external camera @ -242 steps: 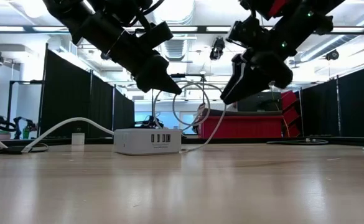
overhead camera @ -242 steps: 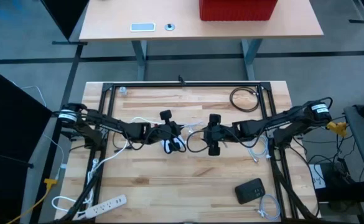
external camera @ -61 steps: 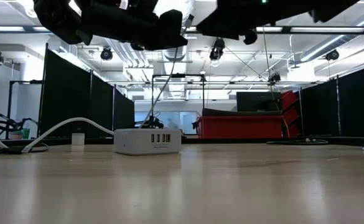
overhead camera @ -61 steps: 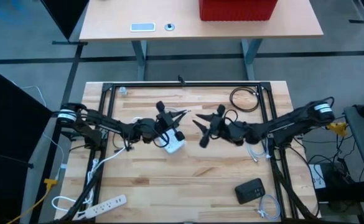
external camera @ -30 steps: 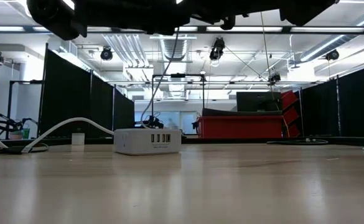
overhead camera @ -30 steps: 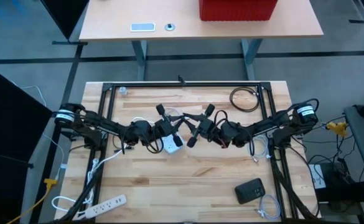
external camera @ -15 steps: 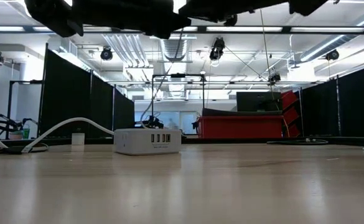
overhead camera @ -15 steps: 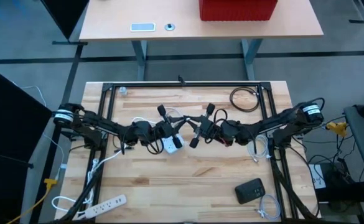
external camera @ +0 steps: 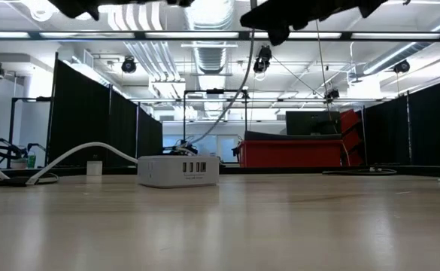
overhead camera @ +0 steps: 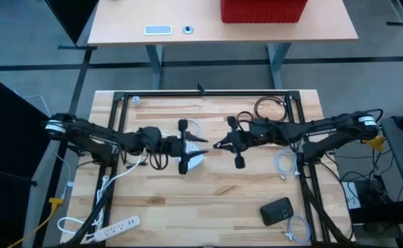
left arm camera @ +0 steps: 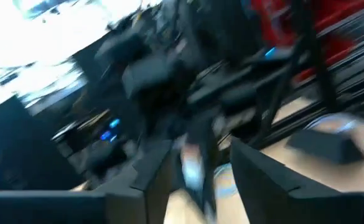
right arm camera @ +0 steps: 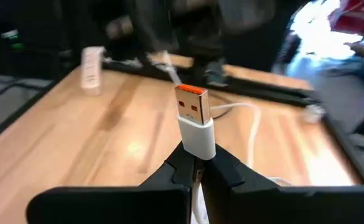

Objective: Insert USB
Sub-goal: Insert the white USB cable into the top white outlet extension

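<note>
A white USB charging hub [external camera: 178, 170] stands flat on the wooden table, its ports toward the near edge; it also shows in the high view [overhead camera: 191, 162]. My right gripper [overhead camera: 218, 145] is well above the table, just right of the hub, shut on a white USB plug [right arm camera: 195, 121] with an orange tongue. The plug's white cable [external camera: 238, 94] hangs down behind the hub. My left gripper [overhead camera: 200, 142] hovers above the hub, its fingers [left arm camera: 256, 180] apart and empty, pointing at the right gripper. My right gripper pinches the plug's white housing [right arm camera: 198, 142] between its two fingers, at the cable end. The plug sticks out beyond the fingertips, its metal end pointing toward the table's left. It is lifted clear of the table, and the cable trails off behind it.
A black cable coil [overhead camera: 270, 109] lies at the far right, white cable coils [overhead camera: 284, 165] at the right rail, a black device [overhead camera: 277, 210] near right, and a white power strip [overhead camera: 118, 224] near left. A black frame [overhead camera: 201, 93] borders the table.
Both grippers have risen, passing out of the top of the low view. My right gripper has turned and closed on the plug. My left gripper has turned to point toward the right. The hub has stayed put.
</note>
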